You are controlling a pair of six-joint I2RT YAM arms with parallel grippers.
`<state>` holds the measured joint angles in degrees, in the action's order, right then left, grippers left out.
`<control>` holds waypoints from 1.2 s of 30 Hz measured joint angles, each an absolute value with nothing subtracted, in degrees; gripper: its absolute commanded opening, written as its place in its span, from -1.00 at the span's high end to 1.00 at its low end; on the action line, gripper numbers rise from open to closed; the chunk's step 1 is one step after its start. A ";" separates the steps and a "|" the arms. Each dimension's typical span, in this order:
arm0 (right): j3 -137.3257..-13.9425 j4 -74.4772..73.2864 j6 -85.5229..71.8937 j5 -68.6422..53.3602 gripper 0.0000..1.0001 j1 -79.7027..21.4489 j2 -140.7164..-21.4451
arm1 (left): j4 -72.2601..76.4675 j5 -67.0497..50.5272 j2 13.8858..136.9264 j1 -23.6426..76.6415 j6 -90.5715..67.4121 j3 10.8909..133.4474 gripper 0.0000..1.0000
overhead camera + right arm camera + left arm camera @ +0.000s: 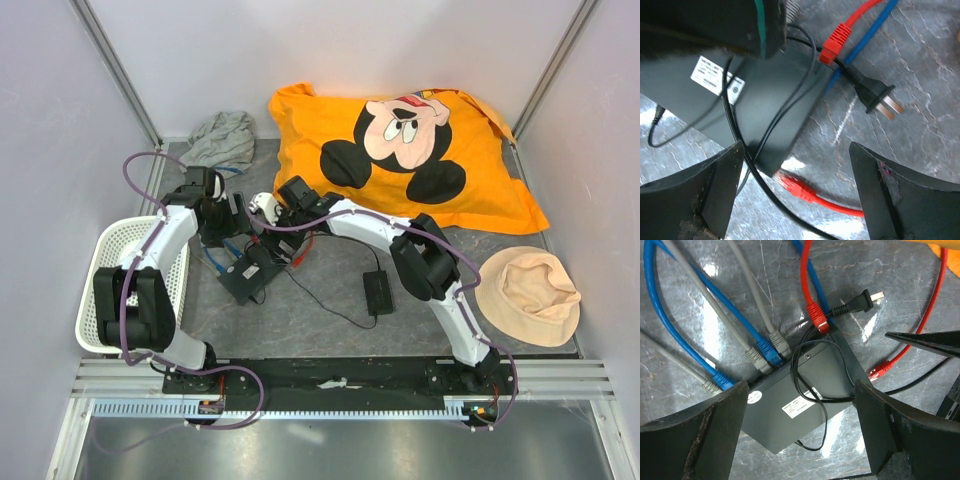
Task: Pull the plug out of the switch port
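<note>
Switch: the flat black rectangular switch box (810, 390) lay on the grey marbled tabletop (900, 270) beneath both wrists. In the top view it was at nine o'clock of the small black power brick (378, 292).
Seated plugs: in the left wrist view, a row of blue and grey cable plugs (767, 350) sat in the ports at ten o'clock of the switch. A red cable plug (817, 317) sat in the corner port at twelve.
Free plug: a second red plug (881, 369) lay on the tabletop at three o'clock, just beside the switch and in no port.
Progress: judged from this, one plug already looked to be out. If the seated red one was meant, the pull was not yet done.
Left tool (802, 395): wide open and astride the switch, gripping nothing. Whether it touched the switch could not be told.
Right tool (796, 147): wide open above the switch's corner, holding nothing.
</note>
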<state>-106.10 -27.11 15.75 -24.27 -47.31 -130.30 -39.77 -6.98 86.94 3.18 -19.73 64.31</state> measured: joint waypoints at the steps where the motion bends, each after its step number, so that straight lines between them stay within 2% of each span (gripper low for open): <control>1: -106.10 -26.94 15.51 -24.25 -0.90 -47.48 -130.34 | -40.05 -6.94 86.94 3.18 -20.01 64.27 -0.89; 12: -105.21 -24.88 10.11 -25.69 -0.92 -48.01 -131.33 | -42.30 -6.44 87.57 3.18 -24.01 61.47 -0.88; 18: -104.71 -23.75 6.50 -26.92 -0.83 -47.94 -131.92 | -46.13 -6.07 88.09 3.18 -26.70 61.45 -0.87; 24: -104.31 -22.61 0.80 -24.47 -0.65 -47.88 -132.57 | -50.54 -4.89 87.99 2.96 -27.70 61.08 -0.85; 33: -94.59 -16.32 -6.42 -24.51 -0.58 -44.97 -128.03 | -52.18 -4.19 86.43 2.92 -27.75 58.19 -0.85; 36: -93.51 -16.75 -6.33 -24.38 -0.66 -42.68 -127.02 | -51.99 -4.12 84.42 2.92 -27.73 56.16 -0.82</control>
<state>-93.51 -16.75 -6.33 -24.38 -42.68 -127.02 -51.99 -4.12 84.42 2.92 -27.73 56.16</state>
